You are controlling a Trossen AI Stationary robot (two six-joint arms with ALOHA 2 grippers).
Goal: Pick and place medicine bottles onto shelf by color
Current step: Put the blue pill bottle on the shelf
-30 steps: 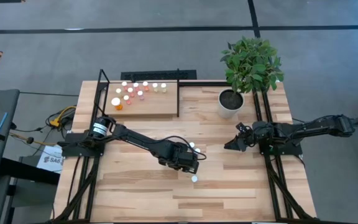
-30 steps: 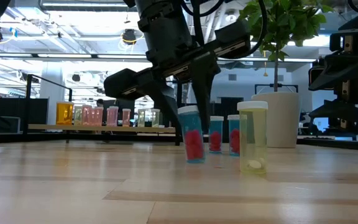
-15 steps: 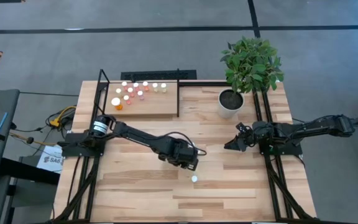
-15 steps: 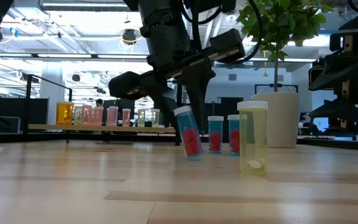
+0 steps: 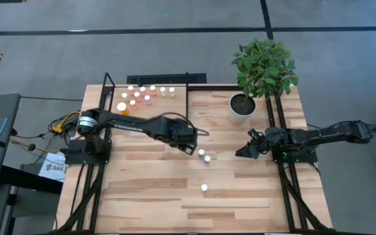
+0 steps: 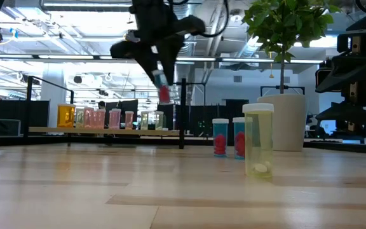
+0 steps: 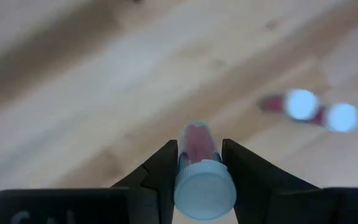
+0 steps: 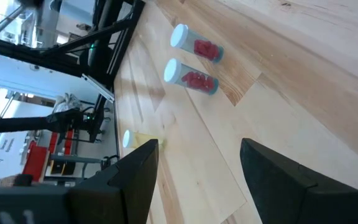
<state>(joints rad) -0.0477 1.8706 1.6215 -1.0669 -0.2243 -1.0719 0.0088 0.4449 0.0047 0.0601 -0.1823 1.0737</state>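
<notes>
My left gripper is shut on a small clear bottle with red contents and a pale blue cap, held high above the table's middle. Two like bottles stand upright on the table just right of it; they also show in the low view. A yellowish bottle stands nearer the front edge. The shelf at the far left carries several bottles. My right gripper is open and empty at the table's right. My left gripper pinches the bottle's body just under the cap between its two fingers, one on each side. The fingers come from above. The bottle hangs tilted below them, lifted clear of the table.
A white plant pot with a green plant stands at the far right. Black rods frame the shelf; one upright stands at its right side. The plank tabletop shows bare wood toward the front.
My left gripper has risen and gone toward the table's far left, toward the shelf, carrying the red bottle. The bottle stood on the table beside the two others, tipped as it rose, and now hangs tilted well above the table.
</notes>
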